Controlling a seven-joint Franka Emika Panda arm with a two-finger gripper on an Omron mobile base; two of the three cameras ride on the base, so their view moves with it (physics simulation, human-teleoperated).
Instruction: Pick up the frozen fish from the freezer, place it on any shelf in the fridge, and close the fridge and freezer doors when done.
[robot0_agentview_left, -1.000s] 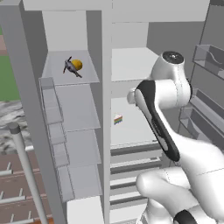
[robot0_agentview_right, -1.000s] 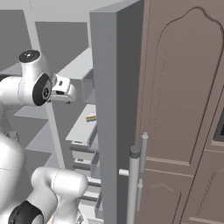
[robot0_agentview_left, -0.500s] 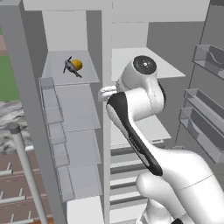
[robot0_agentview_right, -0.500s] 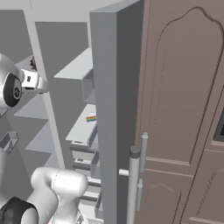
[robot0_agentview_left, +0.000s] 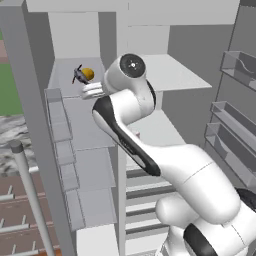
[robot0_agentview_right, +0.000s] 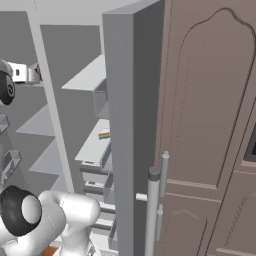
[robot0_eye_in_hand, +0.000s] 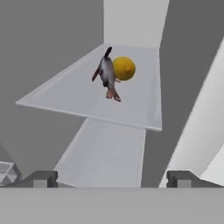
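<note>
Facing the small grey frozen fish near the freezer shelf's middle, touching a round yellow fruit, the wide-open claw is risking grabbing or knocking the fruit

One small grey frozen fish lies on the top freezer shelf, with one round yellow-orange fruit. One small rainbow-striped slice of cake sits on a fridge shelf.
</note>
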